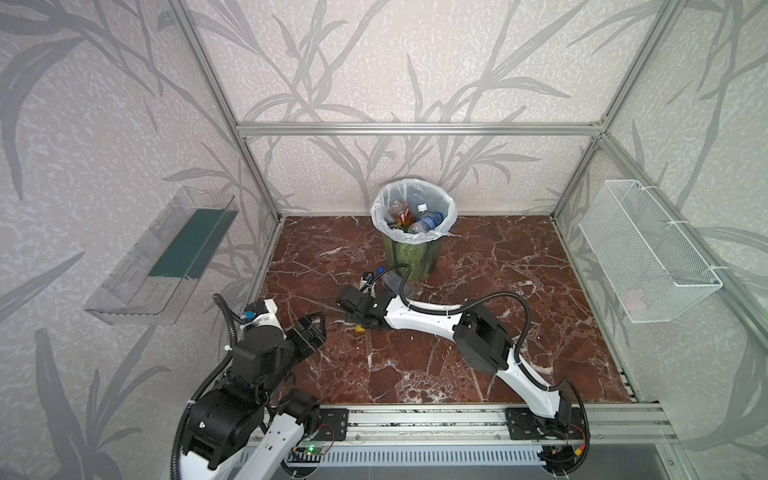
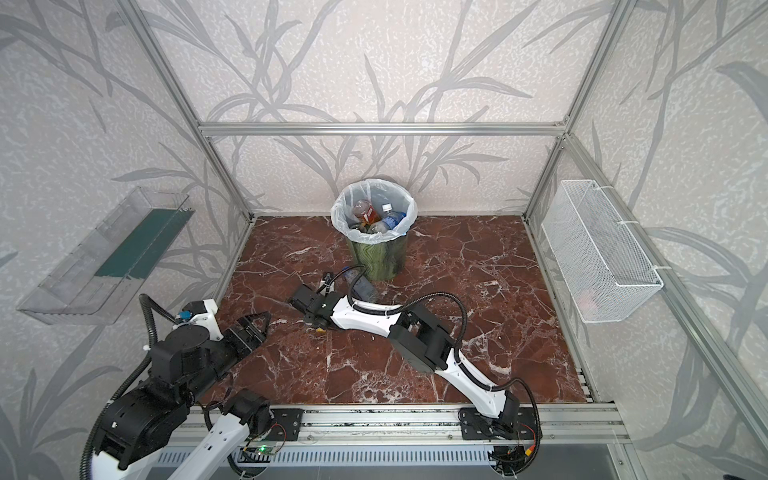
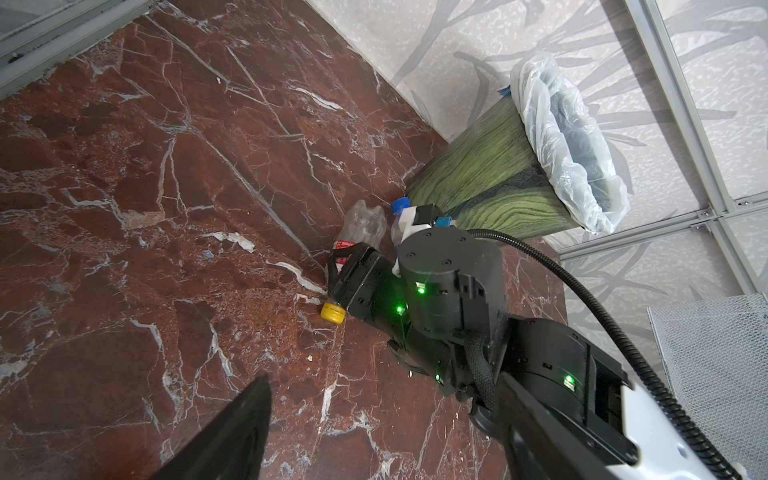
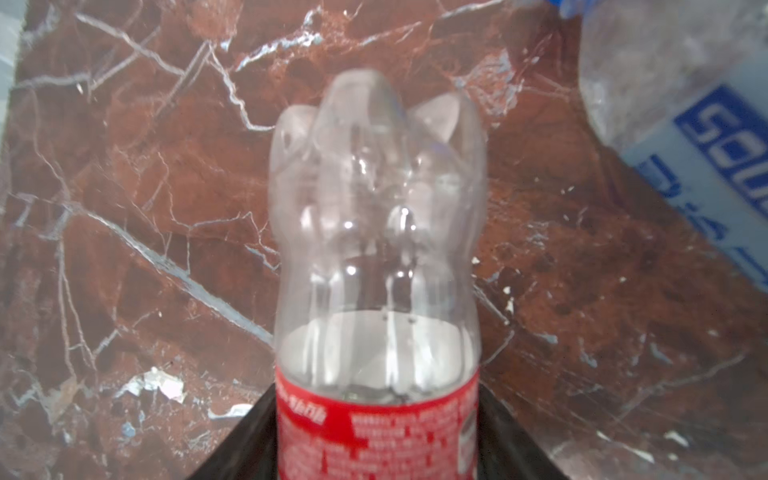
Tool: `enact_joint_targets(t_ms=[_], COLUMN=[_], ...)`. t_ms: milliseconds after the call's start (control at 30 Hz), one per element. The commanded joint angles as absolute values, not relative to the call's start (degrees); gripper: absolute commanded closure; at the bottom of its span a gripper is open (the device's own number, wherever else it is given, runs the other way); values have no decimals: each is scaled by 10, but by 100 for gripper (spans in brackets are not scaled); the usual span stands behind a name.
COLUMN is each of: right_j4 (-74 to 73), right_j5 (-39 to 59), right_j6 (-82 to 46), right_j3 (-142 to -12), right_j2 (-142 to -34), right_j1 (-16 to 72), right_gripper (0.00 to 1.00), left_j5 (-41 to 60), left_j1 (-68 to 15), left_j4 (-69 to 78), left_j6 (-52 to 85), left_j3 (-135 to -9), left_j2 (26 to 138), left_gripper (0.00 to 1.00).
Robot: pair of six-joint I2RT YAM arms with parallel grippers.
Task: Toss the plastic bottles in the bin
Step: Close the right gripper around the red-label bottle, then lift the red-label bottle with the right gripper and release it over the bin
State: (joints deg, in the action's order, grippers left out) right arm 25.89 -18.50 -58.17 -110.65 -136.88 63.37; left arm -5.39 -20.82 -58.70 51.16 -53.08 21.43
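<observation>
In both top views the bin (image 1: 409, 257) stands at the back of the marble floor (image 1: 498, 332), close to the back wall. Several bottles (image 1: 417, 216) lie inside its white bag. A blue-labelled bottle (image 1: 392, 281) lies on the floor just beside the foot of the bin. The right arm reaches across the middle, and the right gripper (image 1: 352, 309) sits low over the floor there, with a yellow cap (image 1: 358, 329) poking out beside it. The left gripper (image 1: 314, 328) hangs over the left edge of the floor with its jaws apart and nothing between them. A clear tray (image 1: 137, 286) hangs on the left wall and a wire basket (image 1: 648, 257) on the right wall.

The left wrist view shows a red-labelled bottle (image 3: 361, 222) lying on its side on the floor. Its label is inside the right gripper, its yellow cap sticks out at one end and its clear base at the other. The blue-labelled bottle lies next to it, by the bin. Both black fingers (image 3: 232, 436) of the left gripper show at the edge.

In the right wrist view the two black fingers sit against both sides of the red label, so the right gripper is closed on that bottle. The blue-labelled bottle lies off to one side, apart from it.
</observation>
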Motion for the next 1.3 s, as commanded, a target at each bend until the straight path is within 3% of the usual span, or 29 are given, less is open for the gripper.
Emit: enact_joint_targets(t_ms=[0,133,500,800,1067,1167,1267], right_j4=[287,278,102,75,135,148,168], right_j5=[-166,-132,-76,-119,-97,-58,-16], right_j6=[-553,-526,-527,-551,-489,-447,-391], right_j3=[-1047,-968,-584,-387,-410,-486,-641], right_j2=[-1331,-1268,-997,-763,-622,-615,-672], right_j1=[631,637,674,673,594,519,446], right_gripper=[38,39,40,40,40,39,37], left_j5=[-59,-58,-38,-12,7,6,7], left_j1=[-205,-205,-205,-205,-205,-205,-205], left_j4=[-588,-583,-530,-466,-418,-413,-407], left_j6=[516,517,530,544,553,553,555], left_j3=[-521,-517,-474,-428,-405,-405,-409], left_j2=[213,216,244,297,343,352,362], left_gripper=[16,16,16,17,17,17,17])
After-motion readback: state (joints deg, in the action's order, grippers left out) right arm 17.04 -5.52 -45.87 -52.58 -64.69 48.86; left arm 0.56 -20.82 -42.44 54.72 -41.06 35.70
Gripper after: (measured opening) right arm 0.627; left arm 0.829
